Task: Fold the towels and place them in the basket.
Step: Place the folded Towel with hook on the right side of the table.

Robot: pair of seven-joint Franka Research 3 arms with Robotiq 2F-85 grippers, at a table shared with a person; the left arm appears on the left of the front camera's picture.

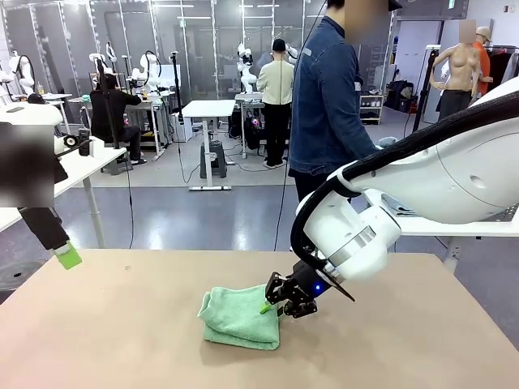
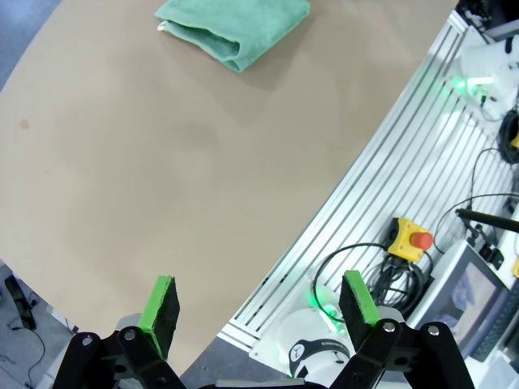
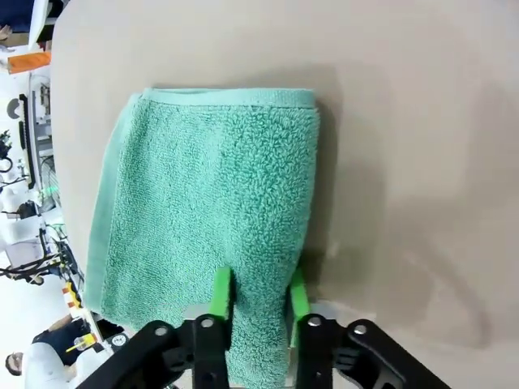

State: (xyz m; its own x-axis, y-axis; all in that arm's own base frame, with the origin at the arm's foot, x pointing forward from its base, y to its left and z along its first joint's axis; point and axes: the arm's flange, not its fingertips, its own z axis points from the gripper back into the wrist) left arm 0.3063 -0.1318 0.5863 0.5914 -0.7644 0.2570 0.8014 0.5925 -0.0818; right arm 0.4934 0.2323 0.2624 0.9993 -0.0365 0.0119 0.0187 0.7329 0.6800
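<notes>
Since the table [image 1: 422, 324] is the biggest thing I've got, I start there: flat tan top, matte, w/ a person [image 1: 328, 97] standing at its 12 o'clock side. R arm [image 1: 454, 178] next: white glossy shell, coming in from 3 o'clock and bending down to mid-table.

The towel [image 1: 239, 318] lies about table centre, folded into a thick soft slab. It's mint terry w/ fluffy loops and a flat woven band along one edge.

The right gripper [image 1: 280, 305] sits at the towel's 3 o'clock edge. From the right wrist cam the towel [image 3: 211, 194] runs straight out from the fingers toward 12, long axis 6-to-12. Both green pads [image 3: 220, 292] are pinched narrow w/ terry bunched between them, so it's clamped on the towel's near edge.

The left gripper [image 1: 67, 255] hangs out at 9 o'clock, well apart from the towel. Its fingers [image 2: 162, 304] are spread wide w/ nothing between.

R is clearly the nearer arm, so I judge the next move is its lift. Soft layers may sag or fall open.
</notes>
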